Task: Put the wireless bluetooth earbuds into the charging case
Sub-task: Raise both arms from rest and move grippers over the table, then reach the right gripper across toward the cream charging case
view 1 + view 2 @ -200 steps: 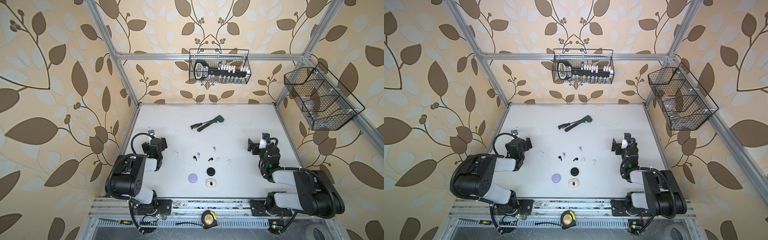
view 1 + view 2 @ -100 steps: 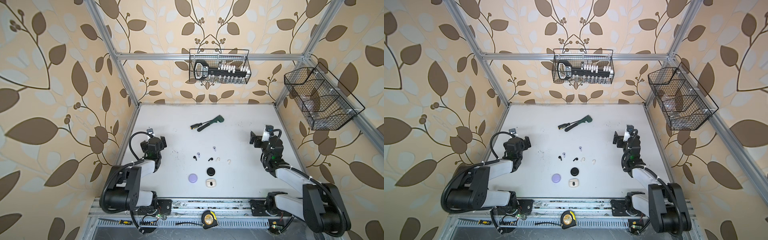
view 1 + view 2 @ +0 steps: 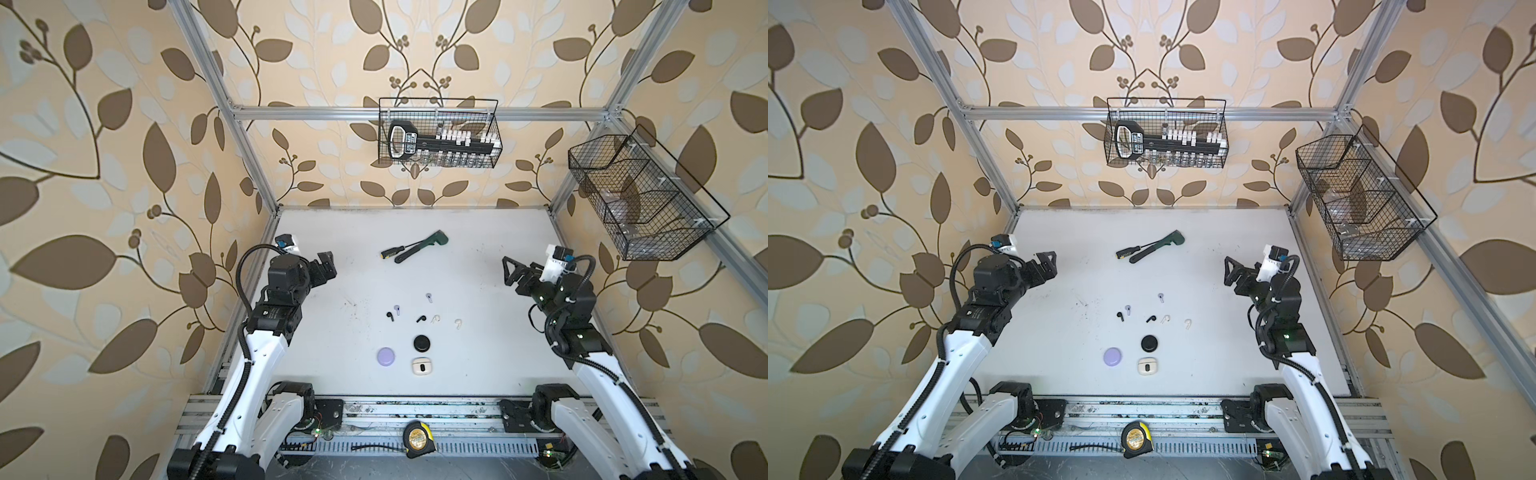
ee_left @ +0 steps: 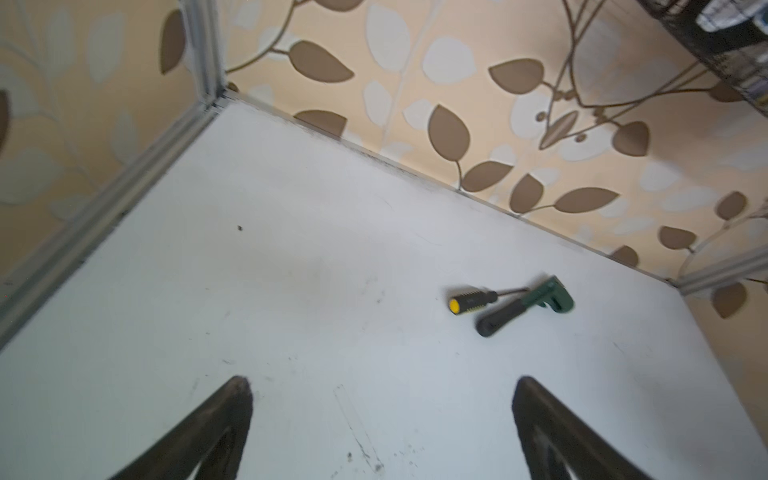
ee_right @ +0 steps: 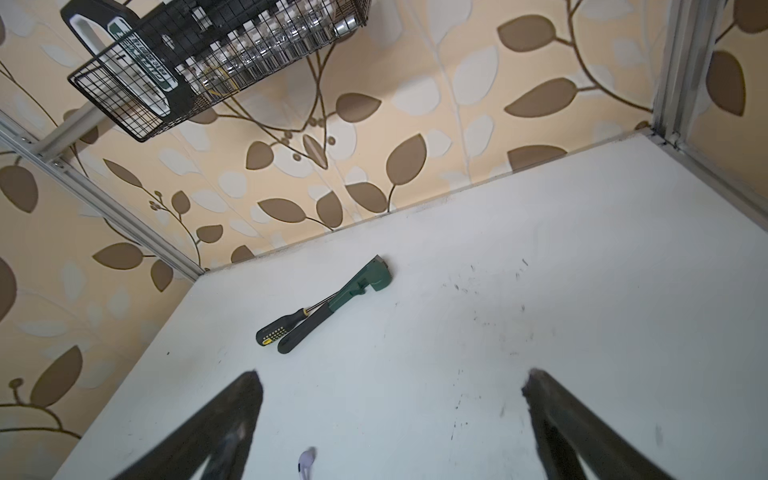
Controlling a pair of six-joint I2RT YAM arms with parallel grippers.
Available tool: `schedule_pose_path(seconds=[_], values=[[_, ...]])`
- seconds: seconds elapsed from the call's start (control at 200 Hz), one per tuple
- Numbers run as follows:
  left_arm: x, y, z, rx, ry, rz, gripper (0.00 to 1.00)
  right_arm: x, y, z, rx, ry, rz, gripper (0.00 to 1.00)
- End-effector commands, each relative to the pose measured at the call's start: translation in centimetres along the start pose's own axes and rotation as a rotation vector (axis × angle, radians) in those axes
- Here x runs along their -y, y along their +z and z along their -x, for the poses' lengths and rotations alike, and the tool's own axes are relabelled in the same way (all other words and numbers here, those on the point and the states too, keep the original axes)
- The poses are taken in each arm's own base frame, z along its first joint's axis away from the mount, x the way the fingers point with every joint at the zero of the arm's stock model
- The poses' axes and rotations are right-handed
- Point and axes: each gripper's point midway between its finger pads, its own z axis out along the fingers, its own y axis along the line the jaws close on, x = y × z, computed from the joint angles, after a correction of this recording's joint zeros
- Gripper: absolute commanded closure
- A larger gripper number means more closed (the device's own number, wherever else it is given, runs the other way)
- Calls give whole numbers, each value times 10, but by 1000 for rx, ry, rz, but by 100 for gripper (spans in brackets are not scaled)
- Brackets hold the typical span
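Top views first. My left claw [image 3: 328, 266] and right claw [image 3: 506, 272] both hang over the white counter [image 3: 478, 374], jaws spread wide, nothing in either. Between the arms the tiny stemmed plastic earbuds lie loose: a lilac-grey pair [image 3: 429, 296], a black pair [image 3: 390, 316], a white-cream pair [image 3: 458, 323]. Closer to the front rail sit the round black case [image 3: 422, 343], the round lilac case [image 3: 386, 356] and the rounded white case [image 3: 421, 366]. I can't tell whether any lid is up.

Left wrist view: claw [image 4: 383, 380] apart, aimed at the yellow-capped black screwdriver [image 4: 473, 300] and green wrench [image 4: 523, 305]. No earbud in sight.

Right wrist view: jaws apart again, and one lilac earbud [image 5: 306, 459] is right at the frame edge, between the fingers. It's too blurred to read its stem axis. I'd say the right arm is nearer that bud, and the whole cluster lies back toward the bases from both claws.
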Motion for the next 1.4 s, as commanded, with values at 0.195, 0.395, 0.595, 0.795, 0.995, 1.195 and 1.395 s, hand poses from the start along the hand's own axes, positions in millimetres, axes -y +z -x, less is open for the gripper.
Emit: schedule_pose_path(seconds=[0.195, 0.395, 0.595, 0.795, 0.995, 1.195, 1.395], values=[[-60, -31, -59, -25, -358, 238, 1, 27, -14, -60, -153, 166, -67, 0], [-20, -29, -74, -162, -367, 32, 1, 0, -4, -80, -276, 159, 39, 0], [-6, -40, -93, -320, -434, 4, 1, -33, -15, -102, -289, 43, -25, 0], [5, -63, -104, -436, -365, -29, 1, -100, -43, -132, -331, -71, 65, 0], [13, -36, -121, -408, -337, -162, 1, -132, -68, -166, -416, -256, 24, 0], [0, -29, -154, -428, -307, -140, 1, -153, -70, -216, -557, -338, 58, 8], [-10, -31, -168, -438, -316, -108, 1, -180, -70, -244, -647, -347, 165, 13]])
